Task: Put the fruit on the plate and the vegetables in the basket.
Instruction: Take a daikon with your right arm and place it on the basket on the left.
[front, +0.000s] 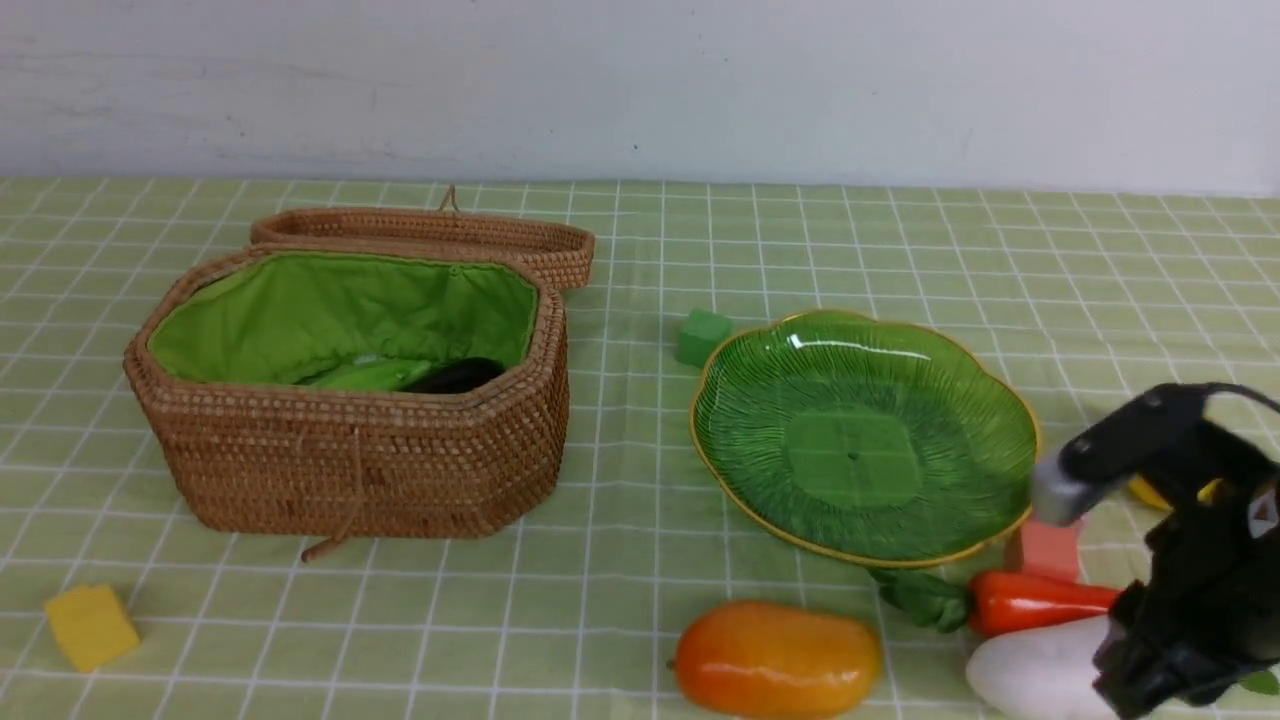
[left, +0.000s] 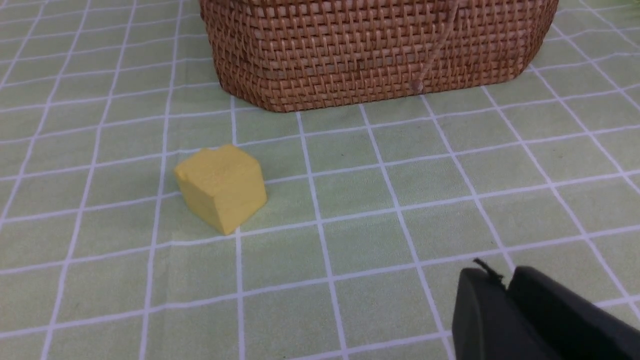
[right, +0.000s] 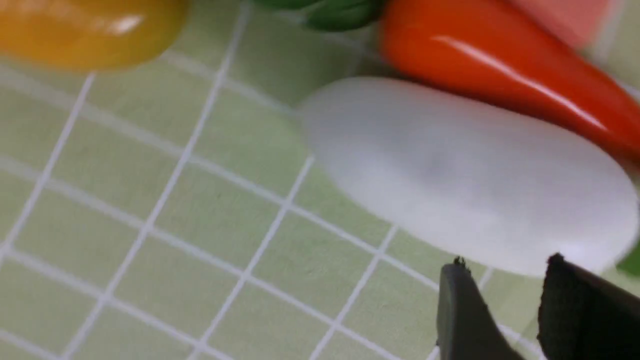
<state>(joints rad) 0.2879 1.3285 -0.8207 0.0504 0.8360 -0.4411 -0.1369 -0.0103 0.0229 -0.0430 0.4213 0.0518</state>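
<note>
Only front view: eggplant (front: 455, 375) (in basket (front: 350, 460))

Wicker basket (front: 350, 450), green lining, lid (front: 430, 235) flipped open behind it; inside lie lt-green gourd (front: 365, 375) & dark eggplant (front: 455, 375), side by side. Green glass plate (front: 865, 435) to its right, tilted. Near plate's front edge on the surface: orange-yellow mango (front: 775, 660); orange-red carrot (front: 1040, 600), leaves twd plate; white radish (front: 1035, 675) just beside carrot. Lemon (front: 1150, 492) mostly hidden.

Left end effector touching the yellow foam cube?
Apart. The left wrist view shows bare green checked tablecloth between the left end effector and the yellow foam cube.
</note>
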